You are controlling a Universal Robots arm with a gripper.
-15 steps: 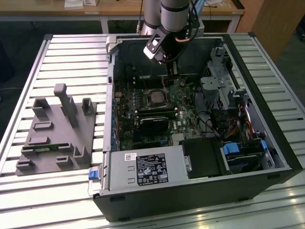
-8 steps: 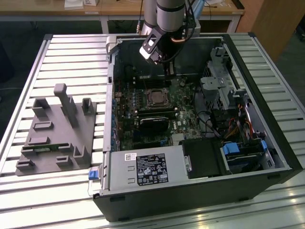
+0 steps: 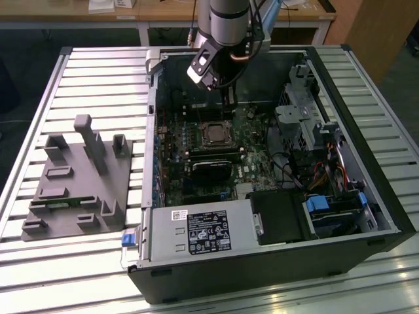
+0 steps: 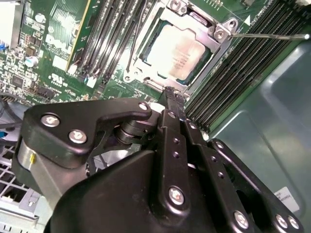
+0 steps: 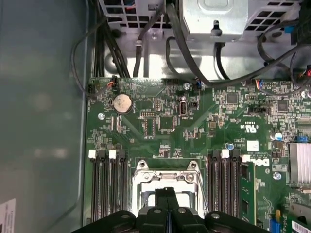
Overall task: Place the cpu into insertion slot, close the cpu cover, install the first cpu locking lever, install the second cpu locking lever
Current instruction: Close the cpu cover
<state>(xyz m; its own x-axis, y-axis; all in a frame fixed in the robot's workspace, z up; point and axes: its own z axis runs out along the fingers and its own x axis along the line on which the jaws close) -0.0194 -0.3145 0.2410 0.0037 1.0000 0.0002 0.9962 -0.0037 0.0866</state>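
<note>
The cpu [image 4: 177,51] lies in the insertion slot [image 3: 215,134] on the green board, its silvery top showing through the window of the cpu cover [image 4: 214,36], which lies flat over it. One thin wire locking lever [image 4: 272,35] sticks out sideways from the socket corner. Another lever [image 4: 136,39] runs along the socket's opposite side. My gripper [image 4: 172,94] hovers just above the socket's edge, its black fingers [image 5: 163,196] pressed together and shut on nothing. In the exterior view my gripper [image 3: 228,98] hangs over the board just behind the socket.
Black memory slots [image 4: 107,34] flank the socket on both sides. Cables and a drive cage [image 3: 308,118] fill the case on the exterior view's right; a labelled power supply [image 3: 203,232] sits in front. A grey fixture block [image 3: 78,176] stands outside the case on the exterior view's left.
</note>
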